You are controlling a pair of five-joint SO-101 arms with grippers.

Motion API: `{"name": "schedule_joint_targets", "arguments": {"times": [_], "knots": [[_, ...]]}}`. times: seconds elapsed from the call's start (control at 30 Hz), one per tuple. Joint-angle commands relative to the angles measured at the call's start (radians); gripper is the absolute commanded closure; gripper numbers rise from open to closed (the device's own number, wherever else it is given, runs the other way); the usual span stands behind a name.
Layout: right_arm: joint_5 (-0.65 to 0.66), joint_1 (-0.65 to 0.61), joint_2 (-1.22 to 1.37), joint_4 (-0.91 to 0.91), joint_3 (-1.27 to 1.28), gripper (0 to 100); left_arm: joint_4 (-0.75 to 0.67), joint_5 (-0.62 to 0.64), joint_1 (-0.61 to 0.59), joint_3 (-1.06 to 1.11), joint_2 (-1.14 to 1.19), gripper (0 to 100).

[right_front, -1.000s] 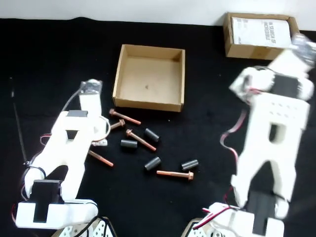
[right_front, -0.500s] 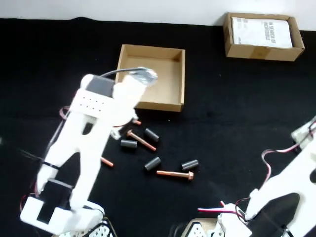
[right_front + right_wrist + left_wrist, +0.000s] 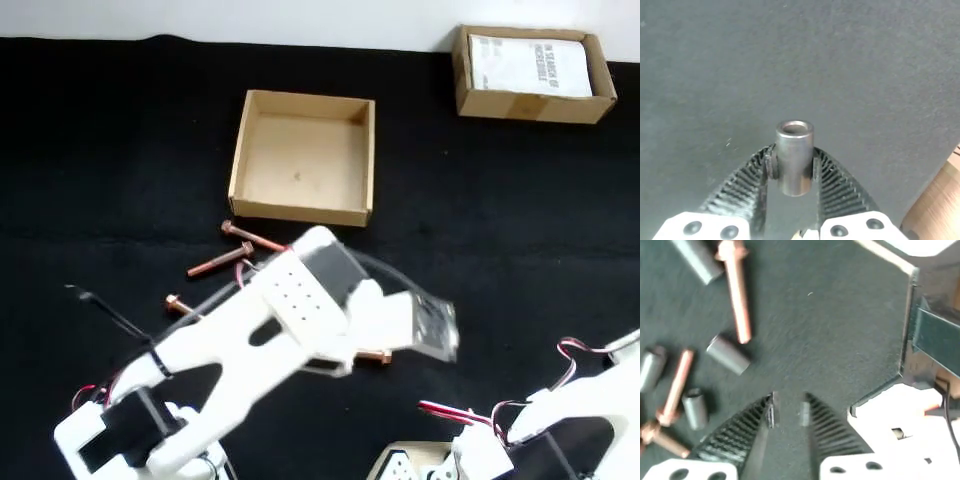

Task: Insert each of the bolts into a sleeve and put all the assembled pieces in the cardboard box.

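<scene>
Sleeve in hand: one dark sleeve (image 3: 795, 150) stands open end up, clamped between the ribbed fingers of the right gripper (image 3: 794, 167), over bare black table.
Right arm (image 3: 560, 430): sits at the near right corner of the table (image 3: 480, 220).
Left arm (image 3: 270, 320): slants from the near left corner across the middle of the table, over the loose parts.
Left gripper (image 3: 787, 412): fingers slightly parted with nothing between them, above bare table just beside the scattered parts.
Loose sleeves: four lie on the table in the left wrist view; one short sleeve (image 3: 727, 355) lies just off the tip of a long bolt (image 3: 735, 290), and another (image 3: 694, 407) lies beside two more bolts.
Loose bolts: in the high view, a copper bolt (image 3: 252, 236) lies near the box's front wall, a second (image 3: 218, 262) lies just nearer, and a third bolt's head (image 3: 175, 302) pokes out beside the left arm.
Cardboard box (image 3: 300, 212): open-topped, beyond the bolts, well apart from both grippers.
Far corner: a second box (image 3: 500, 105) holds a printed sheet (image 3: 528, 62).
</scene>
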Motion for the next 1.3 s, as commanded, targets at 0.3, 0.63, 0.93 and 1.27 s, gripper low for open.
{"name": "schedule_joint_targets", "arguments": {"times": [0.3,0.63,0.93,1.27], "knots": [[0.055,0.107,-0.030,-0.177,0.117,99.2,-0.157,-0.141,0.039,-0.004,0.022,82],[0.055,0.117,-0.025,-0.325,0.220,99.2,-0.192,-0.098,0.039,-0.268,0.430,82],[0.055,0.113,-0.025,-0.325,0.211,99.2,-0.121,-0.080,0.039,-0.458,0.636,82],[0.055,0.117,-0.027,-0.325,0.219,99.2,-0.130,-0.078,0.039,-0.463,0.696,82]]}}
